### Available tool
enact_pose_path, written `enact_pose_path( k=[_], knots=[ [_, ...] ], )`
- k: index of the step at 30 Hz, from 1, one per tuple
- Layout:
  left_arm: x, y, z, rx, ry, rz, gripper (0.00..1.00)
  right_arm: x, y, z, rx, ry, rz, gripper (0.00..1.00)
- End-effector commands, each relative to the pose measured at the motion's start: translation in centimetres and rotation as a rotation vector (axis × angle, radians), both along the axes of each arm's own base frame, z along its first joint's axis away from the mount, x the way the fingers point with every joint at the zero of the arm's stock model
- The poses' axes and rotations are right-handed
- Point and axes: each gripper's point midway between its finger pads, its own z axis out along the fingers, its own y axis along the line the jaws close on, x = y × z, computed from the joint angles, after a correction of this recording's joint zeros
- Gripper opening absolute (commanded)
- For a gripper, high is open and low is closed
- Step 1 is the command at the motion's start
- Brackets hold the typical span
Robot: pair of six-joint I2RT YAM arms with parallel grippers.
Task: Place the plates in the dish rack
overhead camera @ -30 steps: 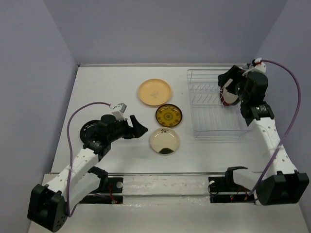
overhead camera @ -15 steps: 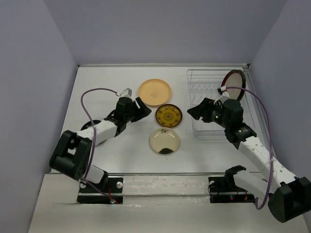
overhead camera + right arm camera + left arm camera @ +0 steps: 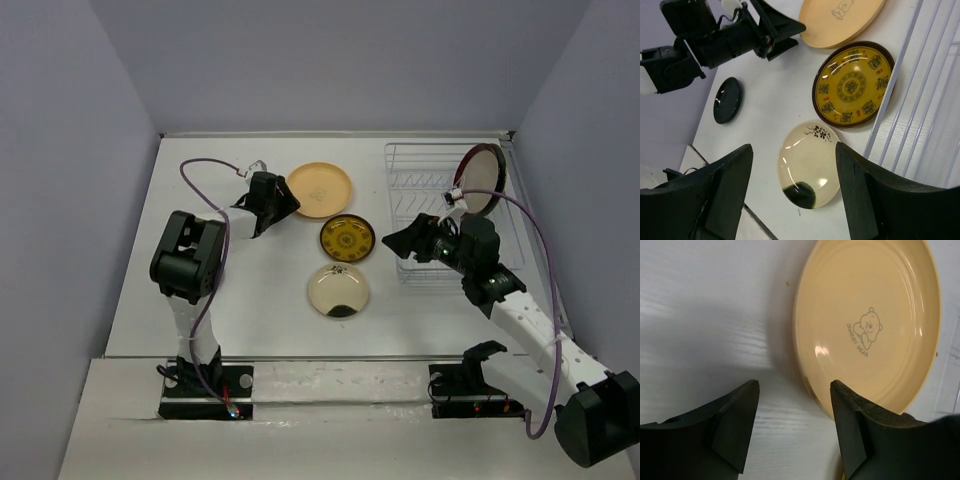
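Observation:
The orange-yellow plate [image 3: 318,189] [image 3: 870,325] lies flat on the table. My left gripper [image 3: 285,207] [image 3: 794,388] is open at its left rim, one finger over the plate and one over bare table. The brown-and-gold plate [image 3: 347,238] [image 3: 854,85] and the cream plate with a dark spot [image 3: 338,290] [image 3: 810,167] lie nearer. The red-rimmed beige plate [image 3: 480,180] stands upright in the dish rack [image 3: 430,268] [image 3: 925,100]. My right gripper [image 3: 397,240] [image 3: 794,149] is open and empty, in the air left of the rack, just right of the brown-and-gold plate. The pale green plate is out of view.
A small dark round dish [image 3: 726,100] lies on the table's left side, hidden under the left arm in the top view. Walls close in the table at the back and both sides. The left arm's cable [image 3: 205,165] loops above the table.
My left gripper has swung away from me to the orange-yellow plate's left rim. My right gripper let go of the red-rimmed plate in the rack and moved left and nearer.

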Motion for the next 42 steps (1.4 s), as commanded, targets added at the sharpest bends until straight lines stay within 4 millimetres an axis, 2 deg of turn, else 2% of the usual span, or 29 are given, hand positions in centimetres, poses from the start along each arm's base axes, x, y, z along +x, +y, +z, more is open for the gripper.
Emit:
enact_pose_path(
  k=[1,5,8,10,11,13,14,15,17,19,21,23,24,25,27,28,30,31,33,35,36,37,38,39,40,42],
  knots=[
    [3.5,0.0,1.6,0.045,-0.061,0.024,0.68,-0.4,1.9,-0.3,0.028,-0.016,0.079,0.72],
    [4.6,-0.3,1.0,0.053,-0.055,0.027,0.62,-0.7,2.8,-1.1,0.023,-0.002,0.104,0.72],
    [5.3,0.2,0.5,0.083,-0.044,0.044,0.37,-0.6,3.2,-1.3,0.016,0.000,0.116,0.72],
    [5.4,0.8,0.5,0.081,-0.050,0.063,0.27,-0.4,3.1,-1.4,-0.001,-0.008,0.116,0.72],
    [5.6,1.4,0.7,0.074,-0.059,0.078,0.16,-0.3,3.2,-1.3,-0.007,-0.015,0.118,0.72],
    [6.0,2.3,1.8,0.073,-0.087,0.110,0.06,0.0,3.3,-1.2,-0.023,-0.025,0.126,0.72],
    [6.1,2.8,2.4,0.073,-0.100,0.125,0.06,0.1,3.3,-1.2,-0.028,-0.027,0.126,0.72],
    [6.4,3.5,4.0,0.068,-0.138,0.140,0.06,0.4,3.3,-1.4,-0.041,-0.027,0.130,0.72],
    [6.7,4.4,6.0,0.057,-0.185,0.160,0.06,0.6,3.6,-1.6,-0.052,-0.025,0.144,0.72],
    [6.9,4.7,8.9,0.040,-0.257,0.164,0.06,0.7,3.9,-1.9,-0.059,-0.021,0.163,0.74],
    [5.9,5.0,14.2,0.016,-0.372,0.166,0.06,1.0,4.4,-1.7,-0.070,-0.027,0.199,0.79],
    [4.9,4.9,16.8,-0.015,-0.434,0.152,0.06,1.5,4.9,-0.7,-0.067,-0.040,0.218,0.82],
    [4.0,5.0,20.2,-0.041,-0.509,0.151,0.06,1.7,5.1,-0.2,-0.066,-0.051,0.224,0.83],
    [3.0,5.0,20.1,-0.043,-0.516,0.145,0.06,1.9,5.2,0.3,-0.067,-0.065,0.230,0.84],
    [1.4,5.1,21.9,-0.061,-0.563,0.137,0.06,2.6,5.7,1.6,-0.059,-0.082,0.244,0.85],
    [-0.4,4.9,23.2,-0.087,-0.600,0.117,0.06,2.8,5.9,2.0,-0.056,-0.086,0.251,0.86],
    [-3.2,4.7,24.1,-0.130,-0.638,0.080,0.06,3.3,6.4,3.4,-0.044,-0.101,0.265,0.86],
    [-3.3,4.2,24.1,-0.137,-0.637,0.057,0.06,3.4,6.6,3.9,-0.040,-0.110,0.272,0.86],
    [-7.0,3.5,23.8,-0.189,-0.644,0.007,0.06,3.7,6.9,5.9,-0.023,-0.138,0.278,0.86],
    [-8.9,2.9,23.5,-0.216,-0.649,-0.027,0.06,3.5,7.1,7.2,-0.015,-0.167,0.304,0.86],
    [-10.3,2.8,24.7,-0.235,-0.687,-0.038,0.06,3.5,7.3,8.3,-0.005,-0.190,0.316,0.87],
    [-11.1,2.9,23.4,-0.233,-0.667,-0.042,0.06,3.3,7.4,8.7,-0.005,-0.203,0.331,0.87],
    [-11.7,3.1,23.4,-0.239,-0.672,-0.043,0.06,3.1,7.6,9.0,-0.002,-0.208,0.343,0.87],
    [-12.7,3.4,24.2,-0.250,-0.697,-0.042,0.06,2.7,7.7,9.4,0.006,-0.216,0.369,0.88],
    [-13.2,3.5,23.8,-0.250,-0.693,-0.046,0.06,2.5,7.8,9.7,0.012,-0.222,0.383,0.88],
    [-14.1,3.3,24.3,-0.260,-0.710,-0.071,0.06,2.3,8.1,9.9,0.025,-0.213,0.398,0.88]
  ],
)
